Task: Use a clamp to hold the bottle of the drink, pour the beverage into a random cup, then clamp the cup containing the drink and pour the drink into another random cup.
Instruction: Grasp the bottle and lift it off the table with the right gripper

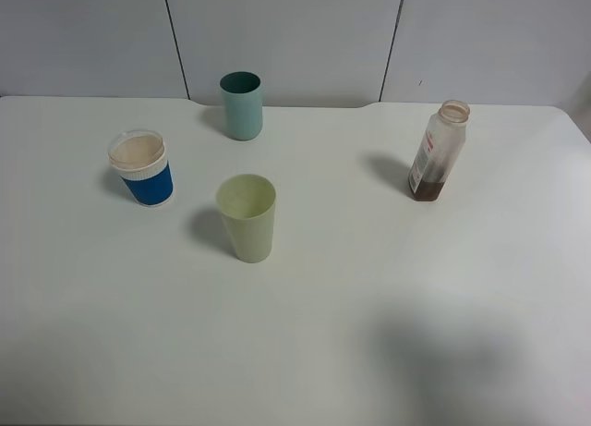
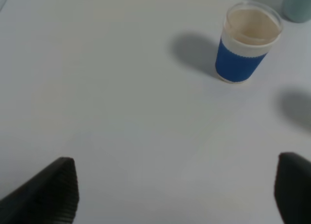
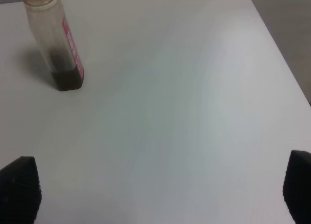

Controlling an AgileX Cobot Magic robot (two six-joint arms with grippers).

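Where left wrist sees blue cup (image 2: 245, 49), right wrist sees bottle (image 3: 54, 39).

Bottle (image 1: 438, 152) upright, uncapped; teal cup (image 1: 242, 105), green cup (image 1: 247, 218), blue cup (image 1: 142, 169) upright.

Open table (image 1: 369, 306) around bottle (image 1: 438, 152), pale green cup (image 1: 247, 216) nearest, well apart
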